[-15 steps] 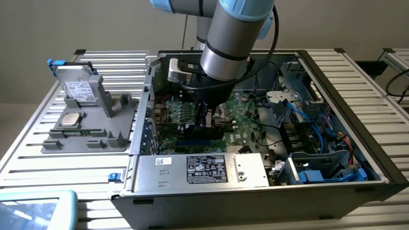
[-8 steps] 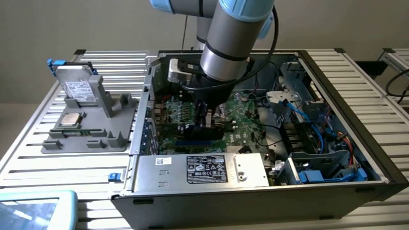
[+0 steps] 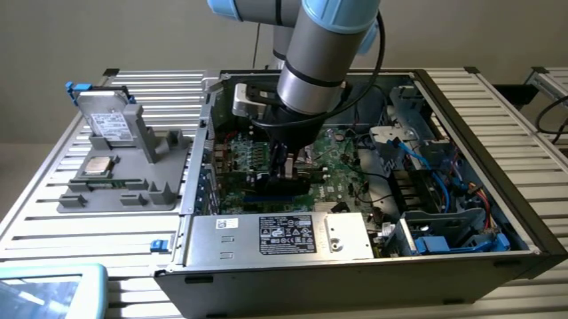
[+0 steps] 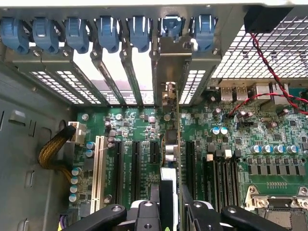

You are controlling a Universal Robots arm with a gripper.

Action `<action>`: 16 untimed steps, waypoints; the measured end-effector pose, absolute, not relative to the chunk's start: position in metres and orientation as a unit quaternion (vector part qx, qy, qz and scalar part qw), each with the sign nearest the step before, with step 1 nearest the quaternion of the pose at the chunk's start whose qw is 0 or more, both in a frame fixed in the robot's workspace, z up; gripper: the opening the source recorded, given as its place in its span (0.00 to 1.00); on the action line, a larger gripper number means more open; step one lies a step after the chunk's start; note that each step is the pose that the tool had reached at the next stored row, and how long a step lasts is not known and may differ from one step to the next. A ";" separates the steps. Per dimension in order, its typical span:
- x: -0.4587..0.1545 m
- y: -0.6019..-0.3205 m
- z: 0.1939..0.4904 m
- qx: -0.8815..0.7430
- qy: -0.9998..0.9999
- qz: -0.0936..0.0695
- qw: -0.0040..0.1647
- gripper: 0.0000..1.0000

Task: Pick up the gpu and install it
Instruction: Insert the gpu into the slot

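Note:
My gripper [image 3: 282,167] reaches down into the open computer case [image 3: 497,153], just above the green motherboard [image 3: 342,149]. It is shut on the gpu [image 4: 167,192], whose upper edge sits between the two black fingers [image 4: 144,214] of the gripper [image 4: 166,211]. I see the card edge-on, standing upright over a black expansion slot [image 4: 189,161]. Its silver end bracket [image 4: 169,67] stands against the case's rear slot openings, under a blue clip [image 4: 172,25]. In the exterior view the gpu [image 3: 282,181] is a dark block under the fingers. Whether it is fully seated in the slot I cannot tell.
Several black slots [image 4: 118,166] and a white one [image 4: 98,168] lie beside the card. Red and black wires [image 4: 269,67] run nearby. The silver power supply [image 3: 293,236] lies along one side of the case. At the exterior view's left, a grey fixture [image 3: 124,193] holds a hard drive [image 3: 111,123] and a processor [image 3: 98,166].

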State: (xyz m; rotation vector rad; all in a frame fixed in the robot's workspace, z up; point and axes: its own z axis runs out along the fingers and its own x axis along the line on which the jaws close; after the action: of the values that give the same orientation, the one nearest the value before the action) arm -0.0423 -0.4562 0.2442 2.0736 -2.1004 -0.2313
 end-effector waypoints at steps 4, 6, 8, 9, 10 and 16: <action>-0.042 -0.456 0.244 0.698 -0.706 -0.078 0.090 0.27; -0.043 -0.456 0.244 0.698 -0.707 -0.078 0.090 0.27; -0.043 -0.456 0.244 0.698 -0.707 -0.078 0.090 0.27; -0.043 -0.456 0.244 0.698 -0.707 -0.078 0.090 0.27; -0.043 -0.456 0.244 0.698 -0.707 -0.078 0.090 0.27; -0.042 -0.454 0.244 0.697 -0.707 -0.077 0.091 0.27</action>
State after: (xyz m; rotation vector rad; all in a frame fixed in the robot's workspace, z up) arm -0.0425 -0.4539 0.2435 2.0724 -2.0996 -0.2287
